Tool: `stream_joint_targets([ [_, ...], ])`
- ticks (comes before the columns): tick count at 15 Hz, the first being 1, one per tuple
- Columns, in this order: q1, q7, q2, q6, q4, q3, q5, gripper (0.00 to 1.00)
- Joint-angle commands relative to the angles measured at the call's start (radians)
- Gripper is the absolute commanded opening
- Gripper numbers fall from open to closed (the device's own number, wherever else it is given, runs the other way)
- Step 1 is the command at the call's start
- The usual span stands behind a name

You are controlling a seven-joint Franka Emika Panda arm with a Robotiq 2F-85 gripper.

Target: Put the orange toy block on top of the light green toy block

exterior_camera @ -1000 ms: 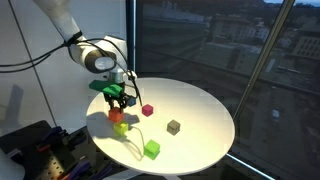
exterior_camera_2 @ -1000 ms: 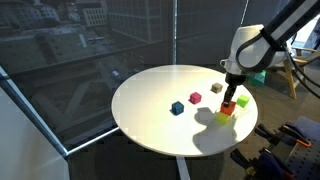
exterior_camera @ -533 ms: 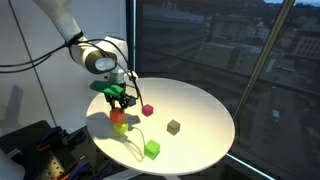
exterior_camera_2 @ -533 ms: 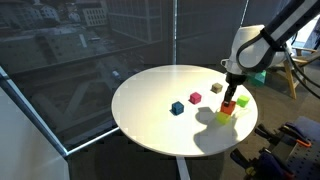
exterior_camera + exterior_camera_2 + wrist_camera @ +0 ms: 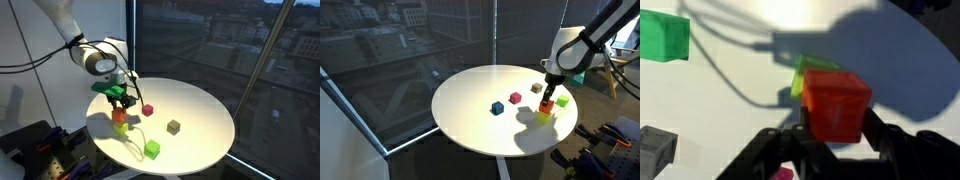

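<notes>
My gripper (image 5: pixel 119 102) is shut on the orange toy block (image 5: pixel 119 114) and holds it right over the light green toy block (image 5: pixel 121 127) near the round table's edge. I cannot tell whether the two blocks touch. Both also show in the other exterior view, orange toy block (image 5: pixel 548 104) above light green toy block (image 5: pixel 545 116), with the gripper (image 5: pixel 548 97) on top. In the wrist view the orange block (image 5: pixel 835 100) fills the space between the black fingers (image 5: pixel 837 128). Only a corner of the light green block (image 5: pixel 800 74) shows behind it.
On the white round table (image 5: pixel 200 110) lie a magenta cube (image 5: pixel 148 110), an olive cube (image 5: pixel 173 127) and a bright green cube (image 5: pixel 151 149). A blue cube (image 5: pixel 497 107) also shows in an exterior view. The table edge is close to the stack.
The gripper with the orange block has shifted very slightly, now more squarely over the light green block. The other cubes have not moved.
</notes>
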Motion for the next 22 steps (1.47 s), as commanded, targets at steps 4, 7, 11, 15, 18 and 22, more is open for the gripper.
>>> stream_joint_targets([
  [4,-0.011,-0.016,0.017,0.047,-0.005,0.003,0.000,0.30],
  [7,-0.014,-0.015,0.026,0.057,-0.005,0.005,-0.002,0.30],
  [11,-0.018,-0.015,0.037,0.059,-0.004,0.005,-0.001,0.30],
  [15,-0.024,-0.017,0.041,0.058,-0.005,0.006,0.000,0.30],
  [18,-0.030,-0.018,0.041,0.057,-0.005,0.007,0.003,0.30],
  [22,-0.034,-0.018,0.041,0.056,-0.004,0.007,0.004,0.78],
])
